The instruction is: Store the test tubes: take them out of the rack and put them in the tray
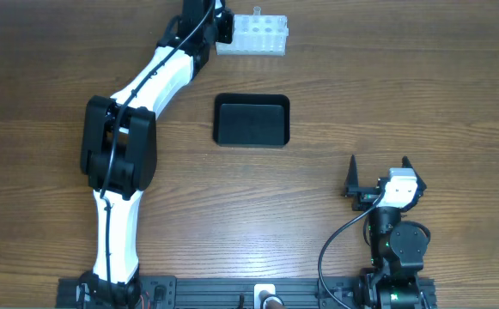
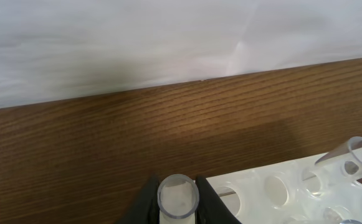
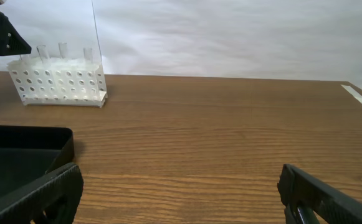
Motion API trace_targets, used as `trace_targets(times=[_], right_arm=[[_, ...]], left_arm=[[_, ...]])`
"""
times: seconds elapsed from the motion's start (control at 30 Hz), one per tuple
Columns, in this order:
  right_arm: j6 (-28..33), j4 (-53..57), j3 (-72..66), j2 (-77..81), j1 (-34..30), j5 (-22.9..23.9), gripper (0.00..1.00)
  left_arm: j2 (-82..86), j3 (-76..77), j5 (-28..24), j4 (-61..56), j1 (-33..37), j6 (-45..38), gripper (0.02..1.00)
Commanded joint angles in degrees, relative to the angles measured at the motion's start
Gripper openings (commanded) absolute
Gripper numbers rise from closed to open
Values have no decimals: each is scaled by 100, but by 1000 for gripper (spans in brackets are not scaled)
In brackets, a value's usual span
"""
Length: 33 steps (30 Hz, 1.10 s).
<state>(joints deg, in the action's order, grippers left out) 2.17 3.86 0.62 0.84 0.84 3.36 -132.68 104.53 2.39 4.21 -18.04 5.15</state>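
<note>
Left fingers (image 2: 147, 203) snug around 1 test tube (image 2: 178, 195)

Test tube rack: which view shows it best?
Right wrist view: the whole rack side-on, with tubes standing in it. The top view shows it from above; the left wrist view, a corner with holes.

clear tubes (image 3: 63, 51) in white rack (image 3: 59, 84)

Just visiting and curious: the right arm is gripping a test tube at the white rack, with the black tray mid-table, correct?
No, it is the left gripper that grips the test tube at the white rack, as the left wrist view shows. The black tray is mid-table.
</note>
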Motion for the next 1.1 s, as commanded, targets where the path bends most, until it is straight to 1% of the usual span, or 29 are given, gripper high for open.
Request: trace_targets(times=[0.03,0.37,0.47,0.6,0.7,0.87,0.9,0.97,1.03,1.1], right_arm=[[26,17,-35,-55,-28,-31,993],[26,17,-35,-55,-28,-31,993],[26,17,-33,-55,-28,-31,993],[26,17,-35,-55,-28,-31,991],[26,17,-35,-55,-28,-31,991],[26,17,-33,-55,-28,-31,991],[26,17,-35,-55,-28,-31,993],[26,17,-35,-55,-28,-31,993],[26,17,-35,-55,-28,-31,991],[26,17,-35,-55,-28,-31,993]], left_arm=[[9,125,26,-24,-13,-31,148],[1224,125,160,125,-81,-632,152],[1709,125,177,186,-87,-758,145],[2323,125,131,542,-96,-758,148],[2723,125,111,1209,-146,-308,134],[2876,122,133,2789,-297,634,126],[2828,103,199,3139,-348,807,128],[2688,-46,520,3687,-468,1270,128],[2533,-258,798,4004,-566,1650,130],[2361,-472,901,4089,-654,1910,126]])
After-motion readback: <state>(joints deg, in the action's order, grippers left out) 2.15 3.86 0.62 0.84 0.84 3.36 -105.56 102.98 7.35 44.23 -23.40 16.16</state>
